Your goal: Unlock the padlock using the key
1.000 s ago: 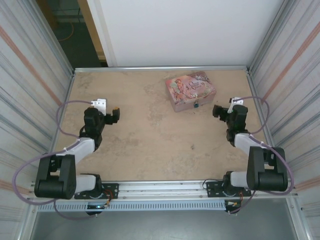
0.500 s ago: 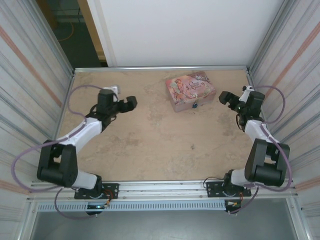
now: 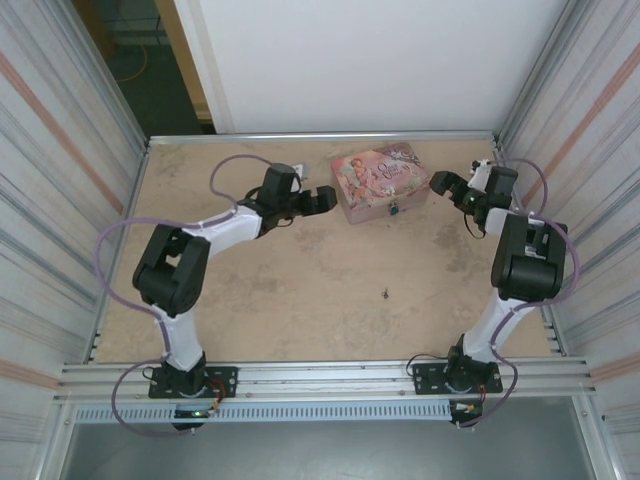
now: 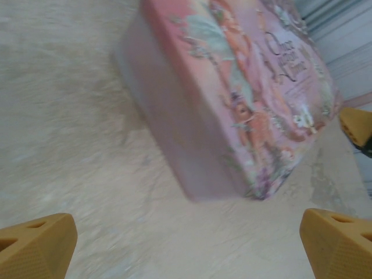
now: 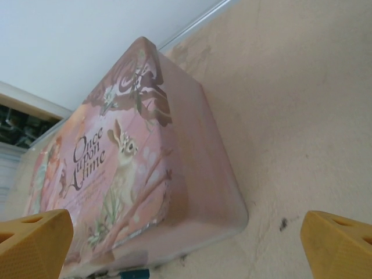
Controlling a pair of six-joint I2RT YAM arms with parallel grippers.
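Note:
The padlock [image 3: 394, 209] is a tiny blue body hanging on the front face of the pink illustrated tin box [image 3: 380, 180]; a sliver of its blue [image 5: 132, 273] shows under the tin's near corner in the right wrist view. A small dark object [image 3: 385, 293], apparently the key, lies alone on the table nearer the arms. My left gripper [image 3: 322, 198] is open just left of the tin, its yellow fingertips [image 4: 36, 244] wide apart and the tin [image 4: 232, 99] ahead. My right gripper [image 3: 441, 184] is open just right of the tin [image 5: 133, 174], holding nothing.
The tin stands at the back of the beige table [image 3: 280, 280], close to the rear rail. Corrugated metal walls [image 3: 60, 200] close in both sides. The right gripper's yellow fingertip [image 4: 357, 125] shows past the tin in the left wrist view. Bare table lies between the arm bases and the tin.
Both arms have stretched away from their bases toward the tin. The left gripper swung right to the tin's left side, the right gripper moved back to its right side. Both stayed open.

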